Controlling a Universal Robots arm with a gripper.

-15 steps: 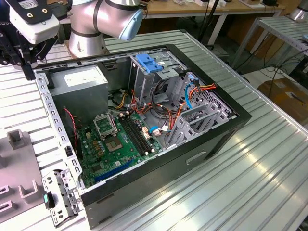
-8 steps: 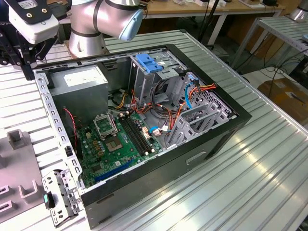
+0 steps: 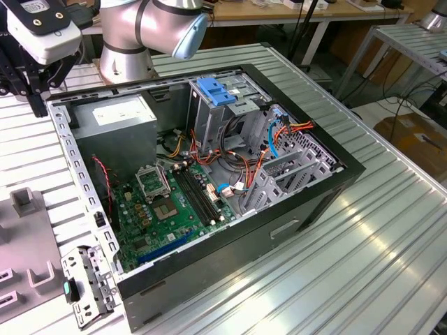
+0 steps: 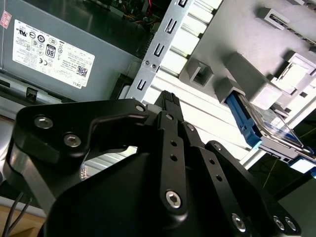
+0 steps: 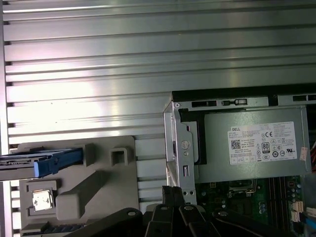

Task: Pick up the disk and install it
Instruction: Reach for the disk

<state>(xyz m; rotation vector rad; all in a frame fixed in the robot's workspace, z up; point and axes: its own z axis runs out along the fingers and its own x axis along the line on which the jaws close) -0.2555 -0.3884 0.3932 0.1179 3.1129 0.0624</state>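
Edgewise, disk [image 5: 24, 159] w/ blue plastic rails [image 5: 59, 160], grey holder [image 5: 98, 185]

White sticker [image 5: 263, 143] on large grey box [image 5: 212, 158], first wrist view: fine print, certification marks, square code.

Gripper [image 4: 169, 98]: black fingers pressed together, holding nothing.
Disk [image 4: 279, 132]: blue-railed, seated in grey fixture [image 4: 237, 24], apart from Gripper.
Grey box [image 4: 98, 29]: white sticker.

Exterior view: high, oblique, farther off, over computer case [image 3: 230, 188]. Both wrist views: close behind end effector [image 5: 172, 190], sharing grey stickered box [image 5: 249, 163] beyond it.
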